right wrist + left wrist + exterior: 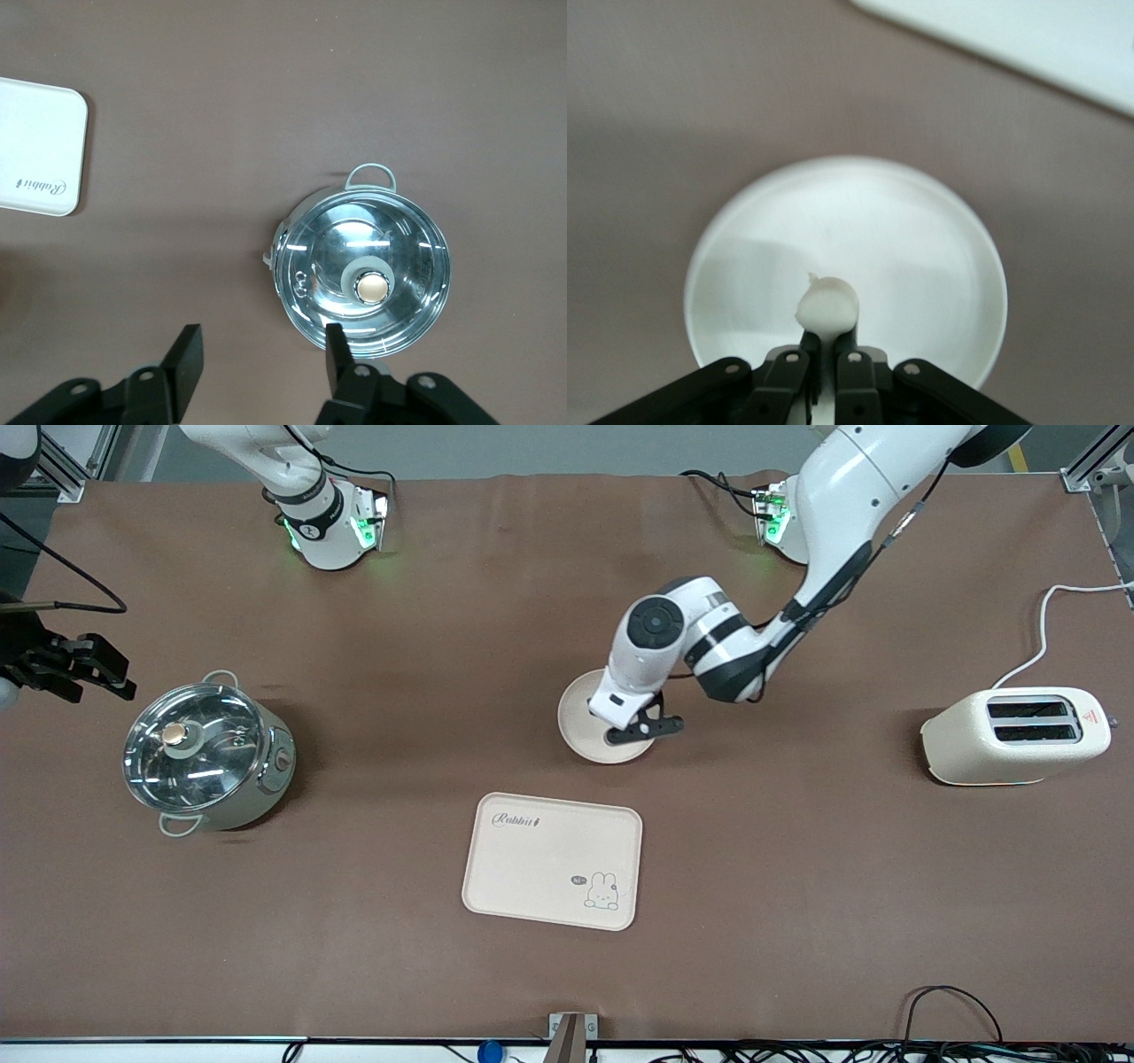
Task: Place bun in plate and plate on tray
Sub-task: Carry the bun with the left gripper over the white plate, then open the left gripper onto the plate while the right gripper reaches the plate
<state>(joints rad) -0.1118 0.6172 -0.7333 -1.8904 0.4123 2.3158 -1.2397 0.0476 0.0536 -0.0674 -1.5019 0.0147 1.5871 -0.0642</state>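
Bun (827, 305), a small pale cream lump of dough, sits pinched between the pressed-together black fingers of the left gripper (645, 729), held just above the round, shallow cream-white plate (578, 722). The left wrist view shows the dough lump over the plate's bare middle, its rounded end poking out past the fingertips (849, 359).

The plate rests on the brown table (797, 886) near its middle, farther from the front camera than the cream rounded-corner rectangular tray (553, 860). That tray, printed with "Rabbit" script and a small bunny drawing, lies flat and apart from the plate, closer to the table's front edge, with nothing on it.

The white left arm reaches in from its base at the table's back edge and bends down over the plate.

A cream two-slot toaster (1019, 737) with a white cord stands toward the left arm's end of the table. A steel pot with a glass lid and brass-coloured knob (207, 755) stands toward the right arm's end.

The right gripper (75, 669) hangs in the air at the edge of the table beside that pot, its two black fingers (186, 359) spread apart and holding nothing; the right wrist view looks straight down on the lidded pot and one end of the tray.
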